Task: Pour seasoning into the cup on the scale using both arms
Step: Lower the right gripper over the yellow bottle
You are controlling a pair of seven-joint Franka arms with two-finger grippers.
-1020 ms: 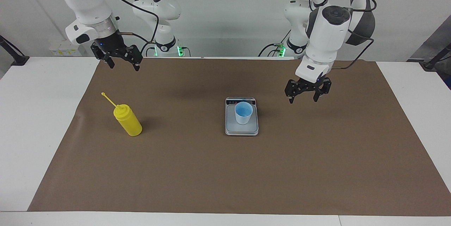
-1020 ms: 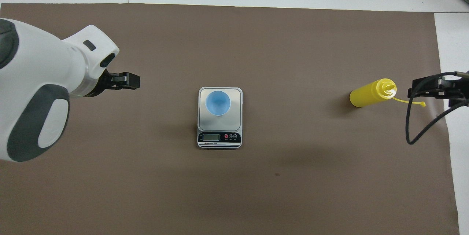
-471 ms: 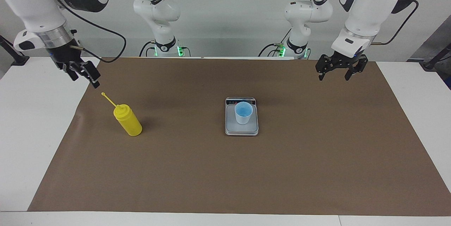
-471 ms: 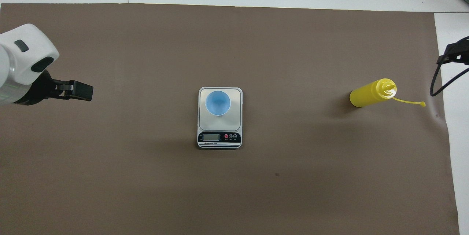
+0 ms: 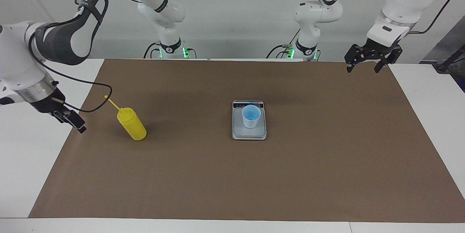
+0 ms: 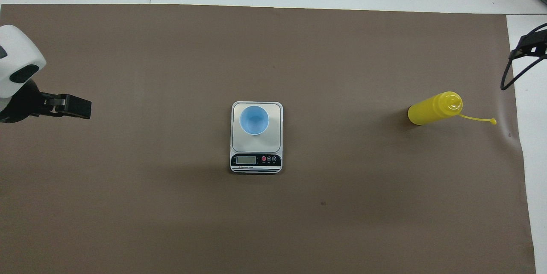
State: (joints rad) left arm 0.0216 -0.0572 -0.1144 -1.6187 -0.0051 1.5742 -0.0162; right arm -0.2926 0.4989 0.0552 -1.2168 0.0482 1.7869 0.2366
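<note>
The yellow seasoning bottle stands upright on the brown mat toward the right arm's end, its tethered tip cap hanging off to the side. The light-blue cup stands on the scale at the mat's middle. My right gripper is high near the mat's edge on the bottle's side, apart from it; only a bit of it shows in the overhead view. My left gripper is open and empty, raised over the mat toward the left arm's end.
The brown mat covers most of the white table. The right arm's black cable loops close to the bottle's tip cap. The scale's display strip faces the robots.
The right gripper has swung outward and come down a little, still high above the table. The left gripper has drawn away from the scale, up toward the left arm's end. Bottle, cup and scale have not moved.
</note>
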